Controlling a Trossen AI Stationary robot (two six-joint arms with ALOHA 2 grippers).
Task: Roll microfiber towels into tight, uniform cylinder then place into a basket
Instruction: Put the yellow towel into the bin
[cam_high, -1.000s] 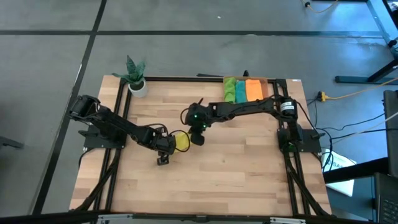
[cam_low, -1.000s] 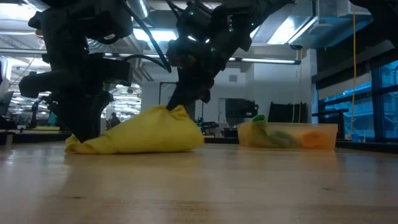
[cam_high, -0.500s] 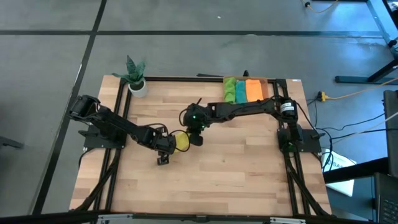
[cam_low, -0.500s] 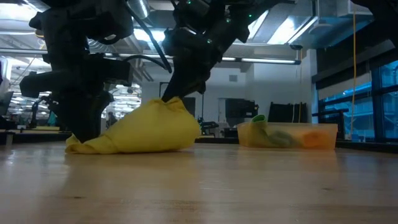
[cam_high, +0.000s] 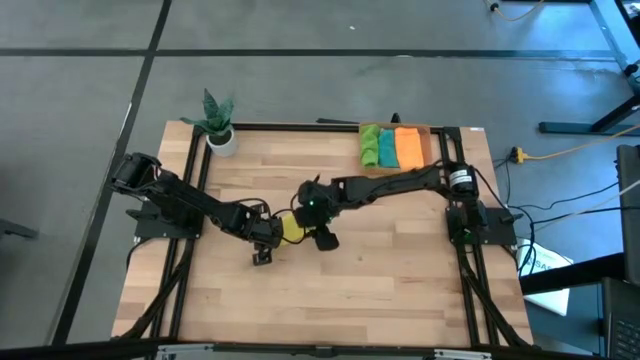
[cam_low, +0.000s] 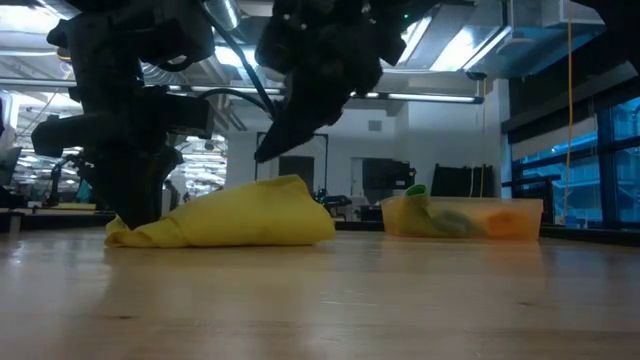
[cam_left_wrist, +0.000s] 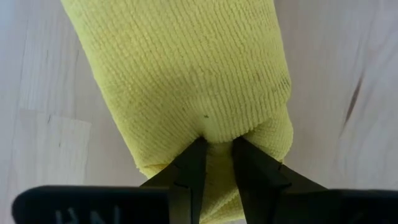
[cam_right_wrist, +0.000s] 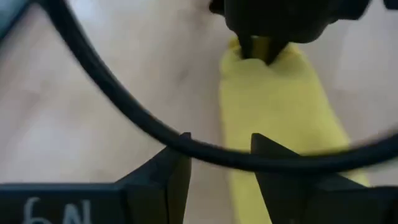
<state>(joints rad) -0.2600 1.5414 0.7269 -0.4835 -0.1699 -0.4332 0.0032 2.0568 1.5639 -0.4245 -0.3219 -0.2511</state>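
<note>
A yellow microfiber towel (cam_high: 291, 228) lies as a loose roll on the table's middle, also seen in the low view (cam_low: 235, 215). My left gripper (cam_high: 275, 234) is shut on the roll's left end (cam_left_wrist: 216, 155). My right gripper (cam_high: 325, 240) hangs open just above and beyond the roll's right end (cam_low: 272, 150), touching nothing; its fingers stand apart in its wrist view (cam_right_wrist: 217, 165). The basket (cam_high: 432, 135), an orange tray at the far right, holds green (cam_high: 369, 146), teal (cam_high: 386, 147) and orange (cam_high: 408, 146) towels. My left gripper pinches the yellow towel's left end (cam_left_wrist: 214, 134) between its two fingertips (cam_left_wrist: 194, 163), with a fold of cloth bunched between them. The fingers come steeply from above and the left, pointing along the roll. The towel rests on the table.
A small potted plant (cam_high: 218, 122) stands at the table's far left corner. The basket (cam_low: 465, 218) shows to the towel's right in the low view. Bare wood lies along the near half of the table (cam_high: 330, 300).
My right gripper has opened and let go of the towel's right end, then moved toward the table's near edge and rolled its wrist. The end it held up in a peak has sunk lower; the left end stays pinned.
</note>
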